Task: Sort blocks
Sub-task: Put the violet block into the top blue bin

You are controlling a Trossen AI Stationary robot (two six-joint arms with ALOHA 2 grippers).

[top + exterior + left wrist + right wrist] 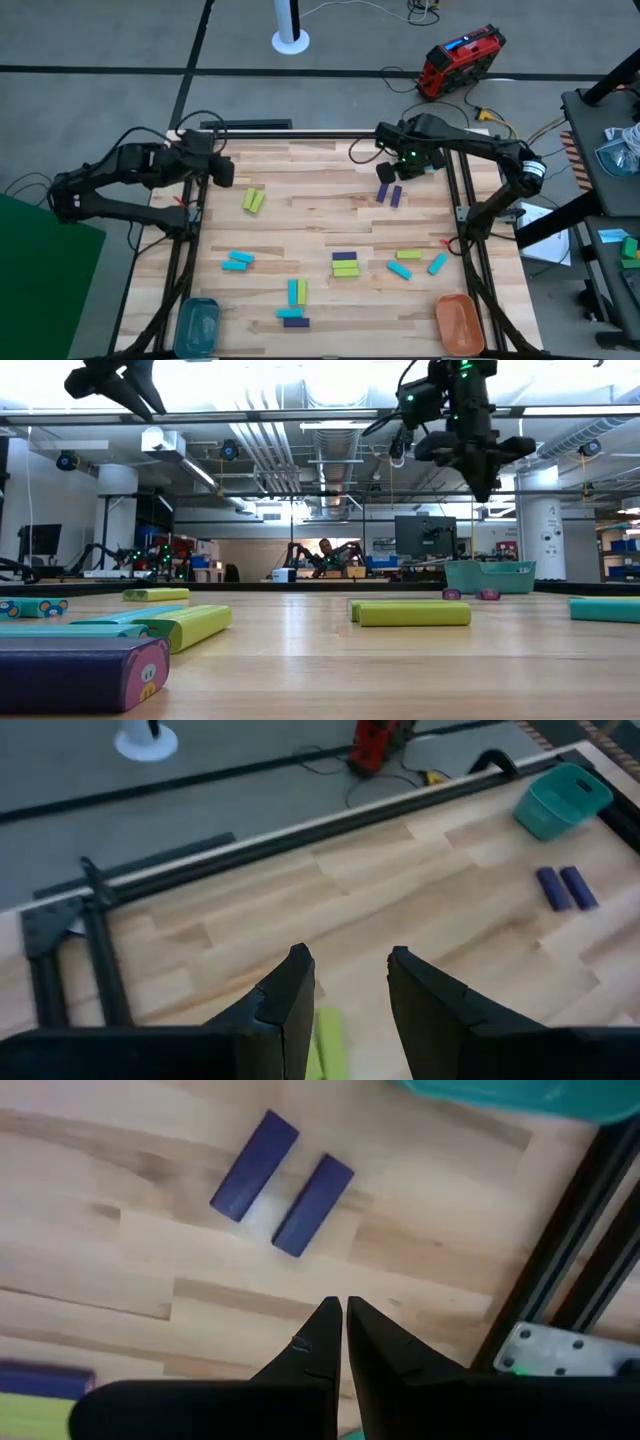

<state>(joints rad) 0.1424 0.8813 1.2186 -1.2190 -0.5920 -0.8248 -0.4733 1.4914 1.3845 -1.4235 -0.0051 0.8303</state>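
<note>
Two flat purple rectangular blocks (389,195) lie side by side at the upper right of the pale wooden tabletop (300,225), just below the right end effector (383,172), pressed together, while the left end effector (224,176), spread, hangs upper left.

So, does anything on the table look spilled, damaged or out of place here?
Nothing stands out. The small flat cyan, yellow-green and purple blocks lie loose but flat on the wooden table, none broken. The left gripper has open jaws and the right gripper has shut jaws; both are empty above the far edge.
</note>
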